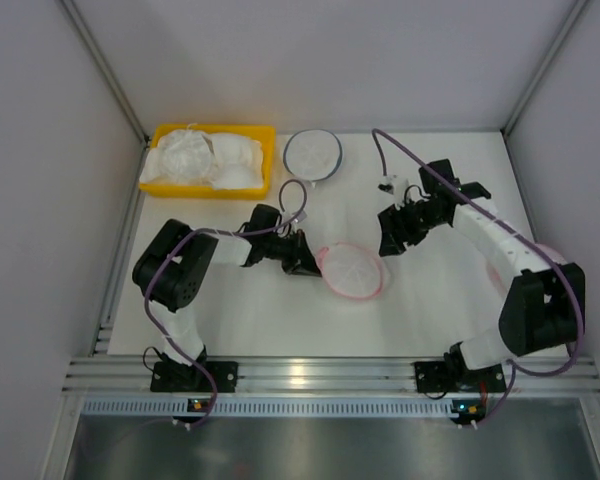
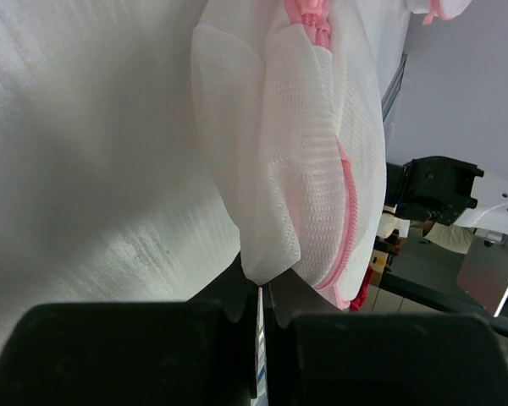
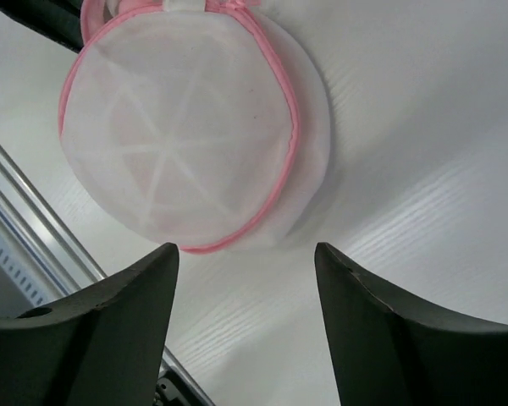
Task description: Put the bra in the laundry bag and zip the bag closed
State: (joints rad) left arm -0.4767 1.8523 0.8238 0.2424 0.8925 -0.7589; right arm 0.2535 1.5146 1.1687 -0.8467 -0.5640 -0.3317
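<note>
The laundry bag point(image 1: 352, 270), round white mesh with a pink rim, lies on the table's middle. My left gripper point(image 1: 308, 262) is shut on the bag's left edge; in the left wrist view its jaws point(image 2: 267, 288) pinch a white fold of the bag point(image 2: 296, 152), beside the pink zip point(image 2: 349, 211). My right gripper point(image 1: 390, 243) is open and empty, just right of the bag and apart from it. In the right wrist view the bag point(image 3: 182, 127) lies ahead of that gripper point(image 3: 245, 254). White bra fabric point(image 1: 195, 155) lies in the yellow bin. I cannot tell what is inside the bag.
The yellow bin point(image 1: 265, 135) stands at the back left. A round white bag with a dark rim point(image 1: 313, 153) lies beside it. Something pink-rimmed point(image 1: 552, 252) shows partly behind the right arm. Walls close in on both sides.
</note>
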